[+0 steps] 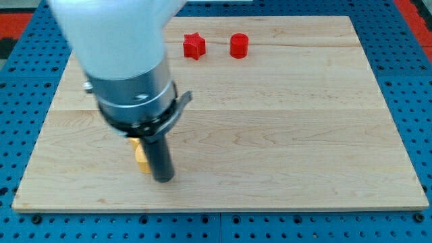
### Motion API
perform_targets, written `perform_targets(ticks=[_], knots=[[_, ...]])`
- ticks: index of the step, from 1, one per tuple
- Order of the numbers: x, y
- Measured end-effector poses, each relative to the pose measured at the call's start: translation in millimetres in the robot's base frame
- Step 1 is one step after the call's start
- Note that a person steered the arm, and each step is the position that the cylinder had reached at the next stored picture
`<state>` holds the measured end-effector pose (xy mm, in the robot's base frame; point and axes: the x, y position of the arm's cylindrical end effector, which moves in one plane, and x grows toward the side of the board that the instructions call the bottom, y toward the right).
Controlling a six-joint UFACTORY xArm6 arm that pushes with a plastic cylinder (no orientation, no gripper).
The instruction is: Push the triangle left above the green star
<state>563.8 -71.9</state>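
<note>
My tip (163, 179) rests on the wooden board (283, 135) near the view's bottom left. A yellow block (141, 158) lies right against the rod's left side, mostly hidden by the arm, so I cannot make out its shape. No green star shows; the arm's white and grey body (125, 74) covers the board's upper left part. A red star (194, 46) and a red cylinder (239, 45) sit near the view's top, well above and to the right of my tip.
The board lies on a blue perforated table (20, 61). The board's bottom edge (223, 211) runs a little below my tip.
</note>
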Motion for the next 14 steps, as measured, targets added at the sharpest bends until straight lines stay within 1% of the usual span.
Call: perform_targets(ticks=[1, 2, 3, 4, 5, 6, 7, 8, 10, 11, 12, 13, 14], knots=[[8.3, 59.6], [-88.6, 131.4], [-199.6, 183.3], [-298.5, 193.2], [-335.7, 74.9], [-350.0, -16.8], [-303.8, -66.7], [-274.7, -84.9], [-247.5, -87.5], [-255.8, -96.7], [-249.0, -114.3], [-248.9, -139.6], [-249.4, -152.3]])
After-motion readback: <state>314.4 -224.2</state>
